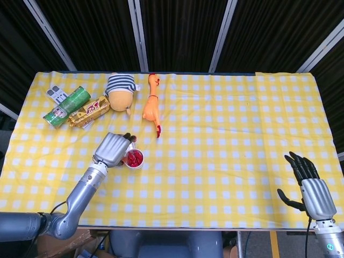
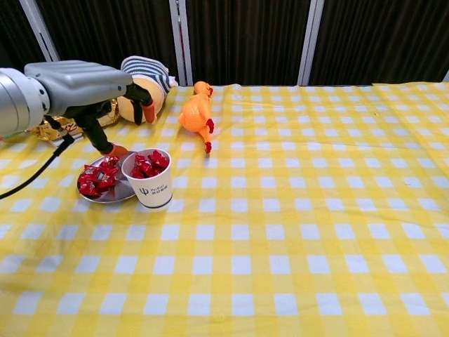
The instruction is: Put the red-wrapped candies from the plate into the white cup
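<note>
From overhead, the left hand [image 1: 113, 150] hid the plate beside the white cup [image 1: 133, 159] of red candies, while the right hand [image 1: 308, 180] hung over the table's right front corner, fingers spread, empty. At chest height, the left hand [image 2: 84, 84] hovered above the plate [image 2: 119, 196], fingers apart, holding nothing; candies [image 2: 98, 177] remained.

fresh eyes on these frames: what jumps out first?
Probably the white cup heaped with red-wrapped candies, beside the plate of more on the table's left. Above them hangs the big grey left robot hand, fingers spread, holding nothing that shows. Next, the orange rubber chicken near the far edge, by a striped plush toy.
</note>
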`<action>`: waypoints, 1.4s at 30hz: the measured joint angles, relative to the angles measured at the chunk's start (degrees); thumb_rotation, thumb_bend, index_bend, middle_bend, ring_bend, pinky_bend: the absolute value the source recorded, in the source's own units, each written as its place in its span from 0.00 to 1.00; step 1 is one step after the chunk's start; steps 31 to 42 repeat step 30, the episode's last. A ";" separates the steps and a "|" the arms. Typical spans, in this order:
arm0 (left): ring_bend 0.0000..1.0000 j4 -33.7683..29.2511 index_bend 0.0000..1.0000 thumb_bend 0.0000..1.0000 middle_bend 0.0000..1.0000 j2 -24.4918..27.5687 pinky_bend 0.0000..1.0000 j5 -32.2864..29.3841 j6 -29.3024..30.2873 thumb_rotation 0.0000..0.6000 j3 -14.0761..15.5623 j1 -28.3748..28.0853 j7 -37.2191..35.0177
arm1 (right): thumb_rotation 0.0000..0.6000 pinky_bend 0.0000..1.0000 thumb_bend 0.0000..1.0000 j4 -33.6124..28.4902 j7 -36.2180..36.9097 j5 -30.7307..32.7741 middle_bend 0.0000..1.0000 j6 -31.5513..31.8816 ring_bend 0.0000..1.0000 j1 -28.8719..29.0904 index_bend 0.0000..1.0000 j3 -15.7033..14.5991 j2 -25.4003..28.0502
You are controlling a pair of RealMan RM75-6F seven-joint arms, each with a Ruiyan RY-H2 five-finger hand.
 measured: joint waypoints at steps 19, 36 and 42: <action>0.00 -4.17 0.00 0.14 0.00 7.45 0.03 16.70 21.20 1.00 7.91 18.96 -13.58 | 1.00 0.00 0.39 0.60 -1.84 0.59 0.00 -0.63 0.00 0.15 0.00 0.03 -0.20; 0.00 4.19 0.00 0.13 0.00 12.24 0.00 33.30 32.37 1.00 18.64 34.66 -28.71 | 1.00 0.00 0.39 1.33 -5.41 1.35 0.00 -0.26 0.00 -0.23 0.00 0.20 -1.29; 0.00 4.19 0.00 0.13 0.00 12.24 0.00 33.30 32.37 1.00 18.64 34.66 -28.71 | 1.00 0.00 0.39 1.33 -5.41 1.35 0.00 -0.26 0.00 -0.23 0.00 0.20 -1.29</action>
